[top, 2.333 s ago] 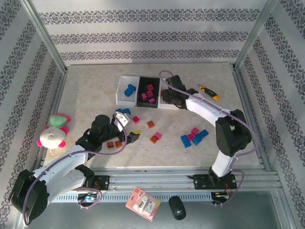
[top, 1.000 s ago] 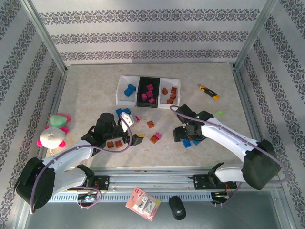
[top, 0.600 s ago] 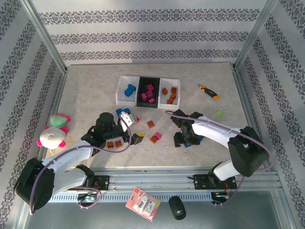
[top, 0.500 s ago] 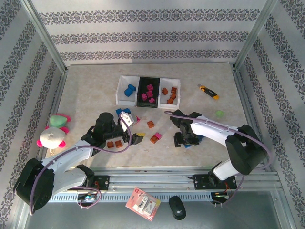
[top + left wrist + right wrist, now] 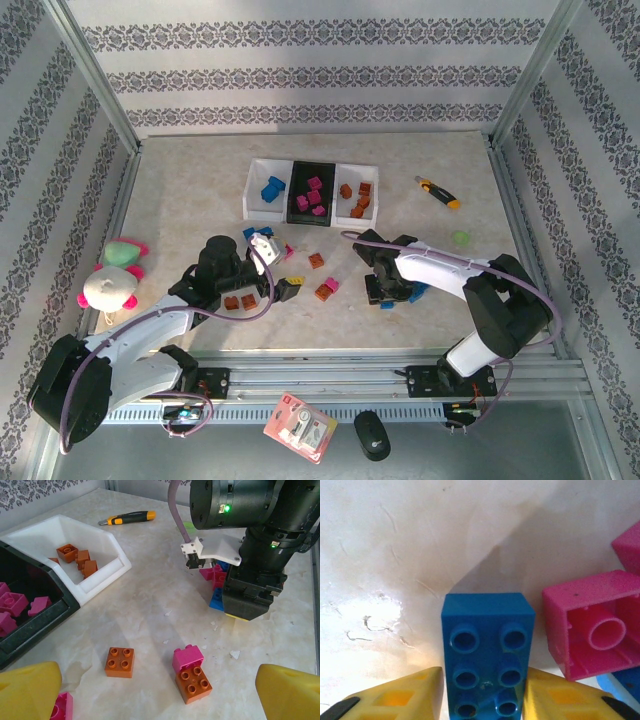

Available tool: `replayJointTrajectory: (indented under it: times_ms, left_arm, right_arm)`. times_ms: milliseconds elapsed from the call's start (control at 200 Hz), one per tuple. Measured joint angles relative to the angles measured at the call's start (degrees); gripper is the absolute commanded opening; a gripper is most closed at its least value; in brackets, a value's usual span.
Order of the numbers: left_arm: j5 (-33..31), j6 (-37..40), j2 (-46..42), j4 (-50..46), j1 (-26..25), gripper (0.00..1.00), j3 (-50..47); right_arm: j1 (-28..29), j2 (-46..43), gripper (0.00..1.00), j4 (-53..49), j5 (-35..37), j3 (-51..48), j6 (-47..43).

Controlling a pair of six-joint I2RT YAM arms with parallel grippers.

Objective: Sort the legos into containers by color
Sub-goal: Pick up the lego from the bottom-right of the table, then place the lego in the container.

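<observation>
Three trays stand in a row. The left white tray (image 5: 254, 202) holds blue legos, the black tray (image 5: 296, 215) pink ones, and the right white tray (image 5: 345, 219) orange ones (image 5: 75, 555). My right gripper (image 5: 386, 292) is down on the blue-and-pink pile (image 5: 412, 290). Its yellow fingers (image 5: 400, 700) press both sides of a blue brick (image 5: 487, 630) that rests on the table, beside an upturned pink brick (image 5: 592, 625). My left gripper (image 5: 278, 268) hovers open with nothing between its fingers. Ahead of it lie an orange brick (image 5: 120, 661) and a pink brick beside an orange one (image 5: 192, 672).
More loose bricks lie near the left arm: blue (image 5: 250, 233), pink (image 5: 287, 250), orange (image 5: 240, 302). A plush toy (image 5: 112, 280) sits at the left edge and a utility knife (image 5: 438, 192) at the back right. A red-and-white packet (image 5: 300, 427) lies below the rail.
My right arm has swung from the right white tray down to the blue-and-pink pile and settled its fingers around a blue brick. The left arm has barely shifted.
</observation>
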Motion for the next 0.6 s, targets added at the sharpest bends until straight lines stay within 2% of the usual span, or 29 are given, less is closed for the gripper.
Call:
replayJointTrajectory:
  times_ms: [325, 600]
  left_arm:
    - [-2.19, -0.68, -3.3, -0.13, 0.0, 0.99, -0.48]
    - [-12.63, -4.76, -11.91, -4.81, 0.0, 0.99, -2.86]
  right_arm:
    - [2.91, -0.44, 0.28, 0.04, 0.0, 5.73, -0.48]
    - [3.37, 2.6, 0.25, 7.93, 0.04, 17.79, -3.8]
